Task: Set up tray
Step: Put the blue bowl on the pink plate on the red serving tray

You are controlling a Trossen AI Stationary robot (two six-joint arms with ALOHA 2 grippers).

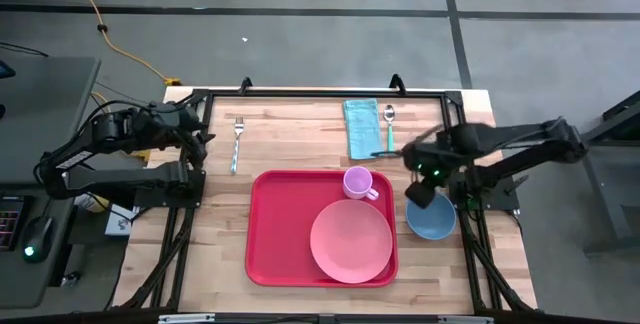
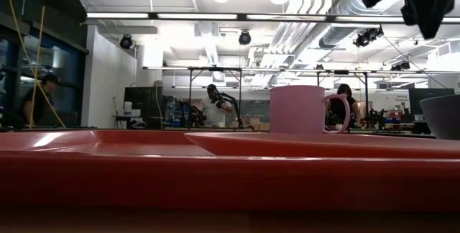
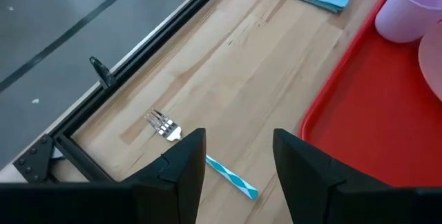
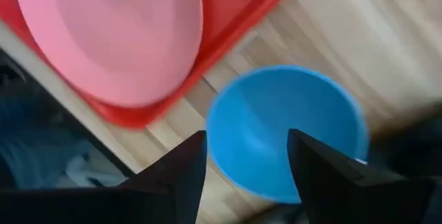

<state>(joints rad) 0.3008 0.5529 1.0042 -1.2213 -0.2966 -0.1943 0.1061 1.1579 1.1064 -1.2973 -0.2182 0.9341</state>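
The right end effector (image 4: 245, 165) hangs released, holding nothing, directly above a blue bowl (image 1: 432, 219) on the desk (image 1: 290, 144). Just beside it lies the tray (image 1: 275, 229), large, flat, red, with rounded corners and a low rim, carrying a pink plate (image 1: 351, 241) and pink cup (image 1: 358, 182). The left end effector (image 3: 238, 158), also released, hovers over a fork (image 1: 237, 142), the tray near.

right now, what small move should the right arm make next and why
Probably lower the right gripper onto the round blue plastic bowl. Its fingers are open above the bowl, which sits on the wood just off the large red plastic tray, where the pink plate and pink cup already stand.
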